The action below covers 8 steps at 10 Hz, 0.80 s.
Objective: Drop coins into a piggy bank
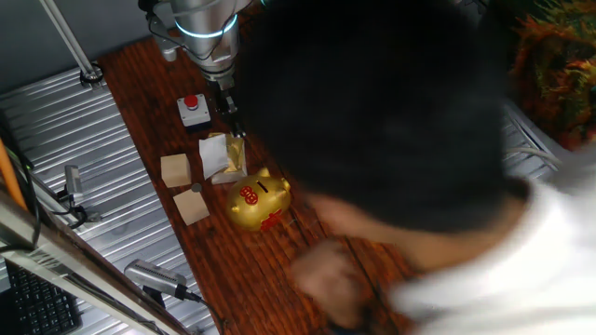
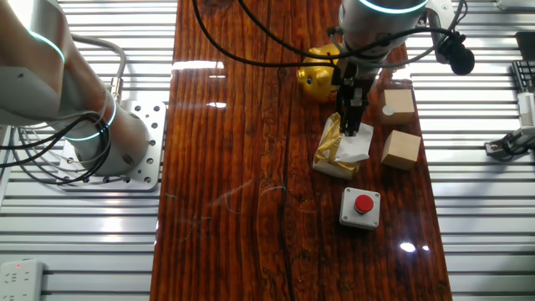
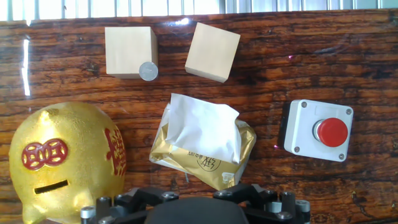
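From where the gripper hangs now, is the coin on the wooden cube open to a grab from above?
Probably yes. The coin lies flat on a corner of one wooden cube, uncovered; the gripper hangs over the foil wrapper nearby. The cube under it may crowd one finger.

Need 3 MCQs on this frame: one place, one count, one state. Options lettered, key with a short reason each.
1. Where does the coin lie?
A. in the bank's slot
B. at a corner of one wooden cube
C. on the red button

2. How many wooden cubes are on the table?
A. one
B. two
C. four

3. What state is the foil wrapper in?
A. sealed flat
C. inside the bank
B. open, with white tissue sticking out

Key: 1 B, the hand view shows the coin at the lower right corner of the left-hand cube, far from the piggy bank. 2 B, all three views show two cubes, the second at. 3 B, white tissue bulges from the gold pack beside the button box.
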{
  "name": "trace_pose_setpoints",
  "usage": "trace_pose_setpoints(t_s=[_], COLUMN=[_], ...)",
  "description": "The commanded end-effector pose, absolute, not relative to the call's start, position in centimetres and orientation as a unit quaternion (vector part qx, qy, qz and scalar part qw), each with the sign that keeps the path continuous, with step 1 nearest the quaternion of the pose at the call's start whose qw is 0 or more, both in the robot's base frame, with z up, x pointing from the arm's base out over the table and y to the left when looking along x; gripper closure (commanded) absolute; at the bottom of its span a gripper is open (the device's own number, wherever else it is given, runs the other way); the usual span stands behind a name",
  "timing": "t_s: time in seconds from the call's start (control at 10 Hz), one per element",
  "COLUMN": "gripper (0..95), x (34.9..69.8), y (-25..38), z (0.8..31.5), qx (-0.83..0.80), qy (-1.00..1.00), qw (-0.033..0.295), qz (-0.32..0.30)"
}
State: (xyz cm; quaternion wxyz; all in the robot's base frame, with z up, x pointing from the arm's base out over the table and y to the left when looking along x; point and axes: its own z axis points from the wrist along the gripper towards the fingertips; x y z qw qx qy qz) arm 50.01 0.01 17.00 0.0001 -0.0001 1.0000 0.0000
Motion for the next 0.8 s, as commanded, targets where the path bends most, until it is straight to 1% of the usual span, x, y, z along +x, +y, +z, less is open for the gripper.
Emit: trace_pose_setpoints(t_s=[0.1, 0.2, 0.8], gripper=[95.0, 95.0, 95.0], x=[50.0, 49.99, 50.04], y=[0.0, 0.01, 0.01], z=[17.0, 17.02, 17.04], qx=[-0.047, -0.043, -0.044], qy=[0.998, 0.998, 0.998], qw=[0.035, 0.035, 0.037], qz=[0.0, 0.016, 0.011])
